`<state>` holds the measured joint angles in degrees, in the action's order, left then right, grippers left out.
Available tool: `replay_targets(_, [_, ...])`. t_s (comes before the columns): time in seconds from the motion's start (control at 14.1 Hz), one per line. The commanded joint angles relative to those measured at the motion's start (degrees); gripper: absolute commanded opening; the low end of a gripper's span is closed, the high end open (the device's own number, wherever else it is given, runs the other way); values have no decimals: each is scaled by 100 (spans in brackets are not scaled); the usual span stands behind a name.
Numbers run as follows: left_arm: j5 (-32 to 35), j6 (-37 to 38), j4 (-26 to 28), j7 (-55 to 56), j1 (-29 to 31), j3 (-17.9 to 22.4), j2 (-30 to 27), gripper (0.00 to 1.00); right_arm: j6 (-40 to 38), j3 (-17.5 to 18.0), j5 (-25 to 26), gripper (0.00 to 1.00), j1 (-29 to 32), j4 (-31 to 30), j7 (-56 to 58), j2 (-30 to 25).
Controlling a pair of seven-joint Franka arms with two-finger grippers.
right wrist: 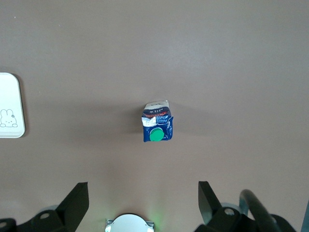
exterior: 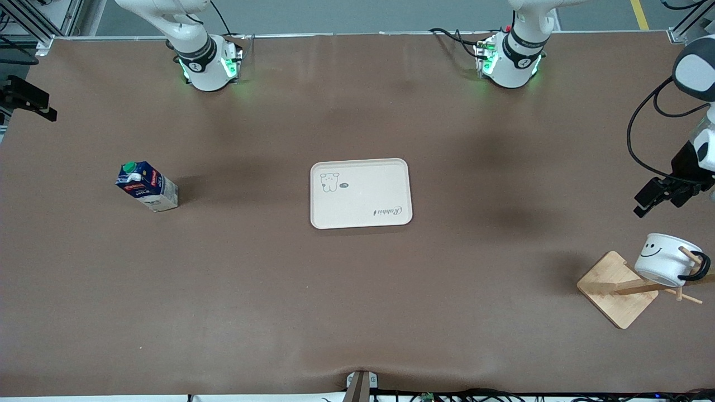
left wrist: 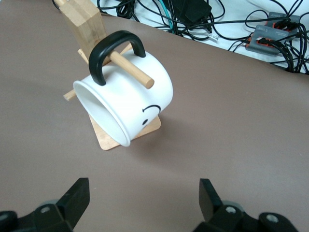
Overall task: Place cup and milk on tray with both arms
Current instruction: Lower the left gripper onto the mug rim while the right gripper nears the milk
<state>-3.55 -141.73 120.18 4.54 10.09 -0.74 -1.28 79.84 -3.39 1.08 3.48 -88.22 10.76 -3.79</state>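
Observation:
The cream tray (exterior: 360,192) lies flat in the middle of the table; its corner shows in the right wrist view (right wrist: 9,106). The milk (exterior: 147,186) stands toward the right arm's end of the table, green cap up (right wrist: 157,128). The white smiley cup (exterior: 665,259) hangs tilted by its black handle on a peg of a wooden stand at the left arm's end (left wrist: 128,99). My left gripper (exterior: 648,204) is open and empty in the air beside the cup (left wrist: 143,203). My right gripper (right wrist: 143,203) is open and empty, high over the table above the milk, at the left edge of the front view.
The wooden stand has a square base (exterior: 614,290) and a slanted post with pegs (left wrist: 87,21). Cables (left wrist: 217,24) lie off the table edge near the stand. The right arm's base (right wrist: 129,223) shows under the right gripper. My black right gripper hangs at the right arm's end.

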Motion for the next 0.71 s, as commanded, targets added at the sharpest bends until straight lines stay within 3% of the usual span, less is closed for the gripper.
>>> replay_targets(0.0, [-111,-442,23,-76,168,-31,206,100,101,66,-81,100,117,85,-13,62])
replay_targets(0.21, [-120,-846,23,-120,239,-40,391,100,225,75,-81,100,47,120,22,720])
replay_targets(0.64, [-164,-1937,-13,-111,257,-75,901,100,664,84,-107,100,91,332,-4,854])
